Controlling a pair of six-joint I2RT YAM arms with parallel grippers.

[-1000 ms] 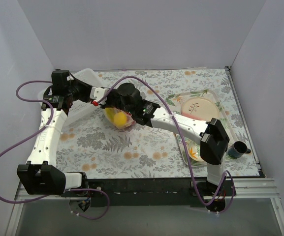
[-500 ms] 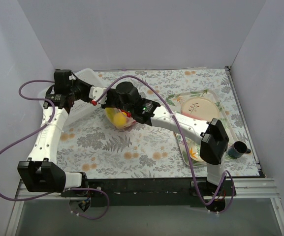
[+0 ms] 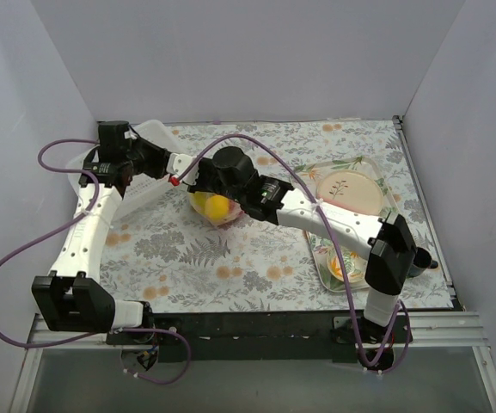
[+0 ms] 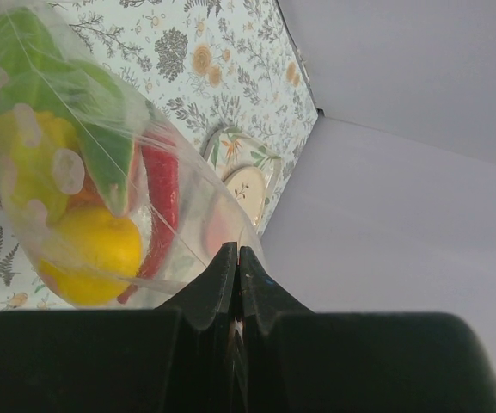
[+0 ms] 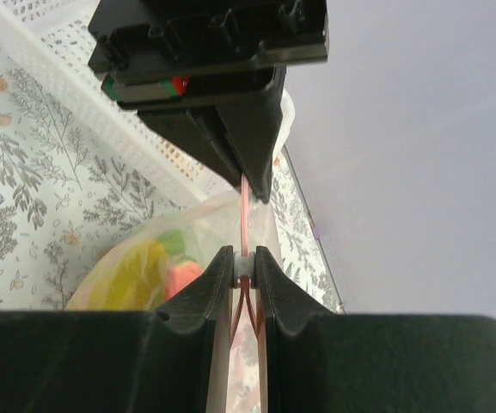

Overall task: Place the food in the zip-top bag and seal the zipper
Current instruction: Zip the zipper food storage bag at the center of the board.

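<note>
The zip-top bag [image 3: 217,209] hangs above the table's middle, held between both grippers. It holds the food: a yellow lemon [image 4: 93,249], green fruit [image 4: 24,60] and a red watermelon slice [image 4: 162,198]. My left gripper [image 3: 177,179] is shut on the bag's end [image 4: 230,228] at its mouth. My right gripper [image 3: 194,184] is shut on the zipper's white slider [image 5: 245,263]. The pink zipper [image 5: 245,215] runs taut from there to the left gripper's fingers [image 5: 252,155]. Behind the slider the two pink tracks [image 5: 246,310] spread apart.
A white slotted basket [image 3: 155,134] stands at the back left, behind the left gripper; it also shows in the right wrist view [image 5: 76,95]. A tray [image 3: 376,168] at the right carries a patterned plate [image 3: 348,190]. Grey walls enclose the table.
Both grippers and the bag have shifted slightly to the right. The right arm's elbow has swung right and now covers the left edge of the blue cup.
</note>
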